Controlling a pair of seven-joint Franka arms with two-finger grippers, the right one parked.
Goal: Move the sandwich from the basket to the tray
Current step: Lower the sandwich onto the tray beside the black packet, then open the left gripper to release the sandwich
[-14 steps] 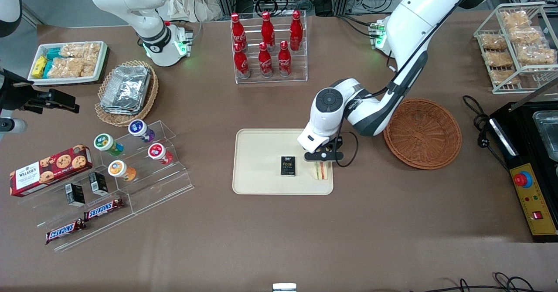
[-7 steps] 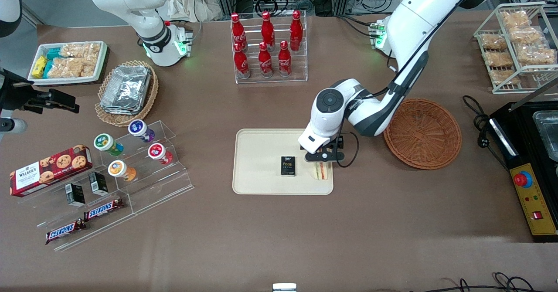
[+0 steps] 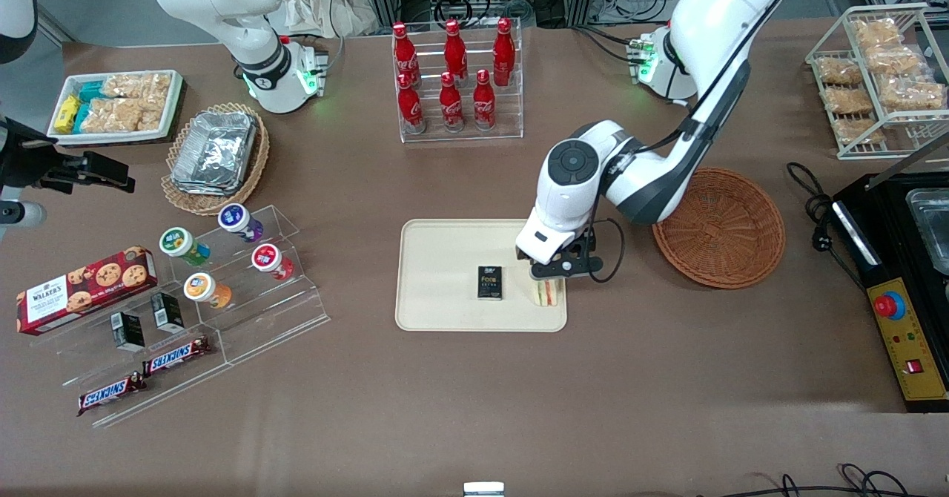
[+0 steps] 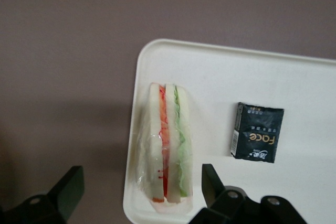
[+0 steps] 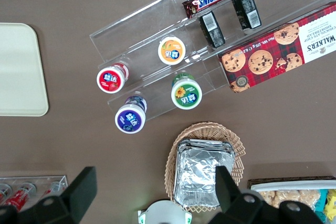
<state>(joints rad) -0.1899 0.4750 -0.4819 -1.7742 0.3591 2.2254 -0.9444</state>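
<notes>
Your pincer [image 3: 552, 273] hangs open right above the sandwich [image 4: 167, 142], gripping nothing. The sandwich rests on the tray [image 3: 437, 248], at its edge nearest the basket [image 3: 730, 234], long side lying between the 2 fingers [image 4: 212, 182].

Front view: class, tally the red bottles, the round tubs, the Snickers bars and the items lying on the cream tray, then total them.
Red bottles: 6
Round tubs: 4
Snickers bars: 2
Items on the tray: 2 (sandwich, black packet)
Total: 14
The open pincer hangs over the sandwich.
</notes>
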